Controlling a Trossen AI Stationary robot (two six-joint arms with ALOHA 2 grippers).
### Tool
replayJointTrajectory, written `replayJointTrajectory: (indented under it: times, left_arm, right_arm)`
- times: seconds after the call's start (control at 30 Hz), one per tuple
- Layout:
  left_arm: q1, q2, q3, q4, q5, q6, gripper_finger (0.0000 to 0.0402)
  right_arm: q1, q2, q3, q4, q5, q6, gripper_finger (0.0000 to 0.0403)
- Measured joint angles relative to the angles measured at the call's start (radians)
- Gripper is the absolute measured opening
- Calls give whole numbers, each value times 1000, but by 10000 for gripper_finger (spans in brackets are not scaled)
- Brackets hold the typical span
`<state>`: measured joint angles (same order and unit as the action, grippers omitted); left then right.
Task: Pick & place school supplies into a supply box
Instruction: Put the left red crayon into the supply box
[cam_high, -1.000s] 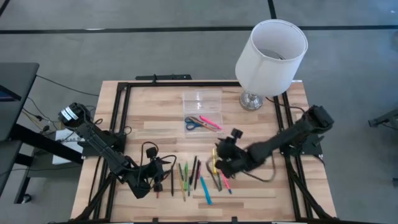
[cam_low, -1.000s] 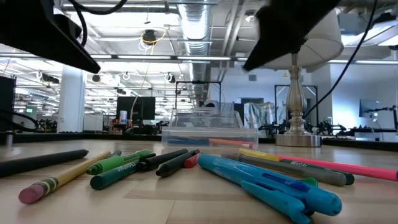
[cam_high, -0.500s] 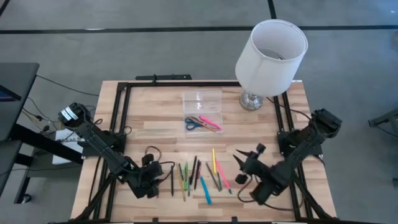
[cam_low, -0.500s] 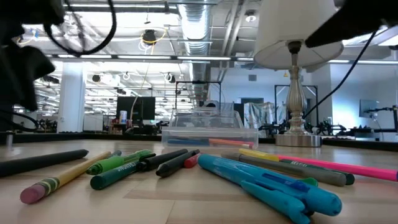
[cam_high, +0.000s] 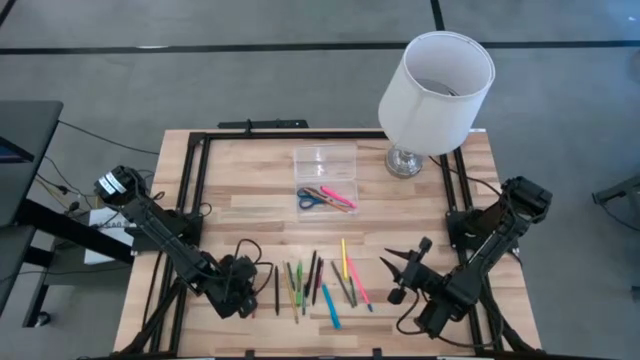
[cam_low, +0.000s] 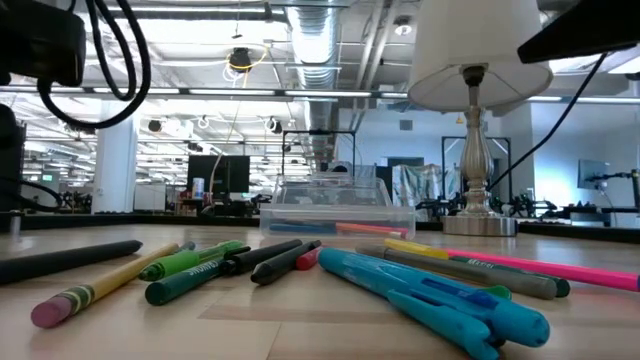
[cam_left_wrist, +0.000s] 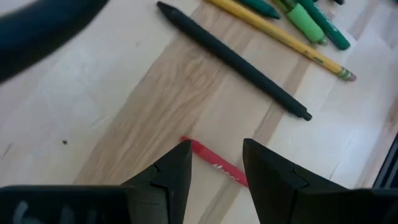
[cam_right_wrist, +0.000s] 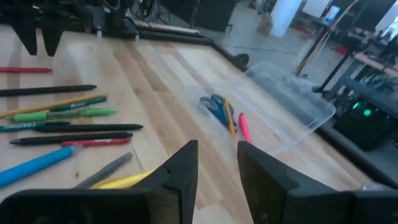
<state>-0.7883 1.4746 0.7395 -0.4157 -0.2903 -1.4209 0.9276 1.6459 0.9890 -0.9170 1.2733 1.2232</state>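
Left gripper (cam_left_wrist: 214, 165) fingers are held parted and empty over a thin red pen (cam_left_wrist: 214, 165) on the wooden worktop (cam_high: 250, 170), apparently for pickup; right gripper (cam_right_wrist: 214, 165), likewise parted, empty.

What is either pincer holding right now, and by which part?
Nothing is held. The left pincer stands open above a red pen on the table; the right pincer is open and empty too.

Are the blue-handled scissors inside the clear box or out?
Inside: the scissors lie in the clear box.
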Motion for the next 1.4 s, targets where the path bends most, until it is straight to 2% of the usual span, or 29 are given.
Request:
replayJointTrajectory:
  times: [0.23,0.43,0.53,0.67,0.8,0.97,1.4]
  left_arm:
    - [-5,0,0,-15,27,-52,137]
    - [-83,0,5,56,8,-109,137]
    - [-133,6,42,17,-41,-156,137]
    - [-158,80,119,-98,-41,-198,137]
    - [-127,178,199,-173,30,-165,137]
    - [-92,228,286,-268,40,-85,137]
    - [-27,235,289,-294,52,-36,137]
  right_arm:
    - [-15,-8,0,-29,8,0,107]
    - [-14,-18,0,-25,9,0,107]
    - [-7,-18,0,-20,9,0,107]
    - [2,-18,0,-6,8,0,107]
    - [3,-18,0,-1,8,0,107]
    - [0,-18,0,-2,8,0,107]
    - [2,-18,0,-11,-3,0,107]
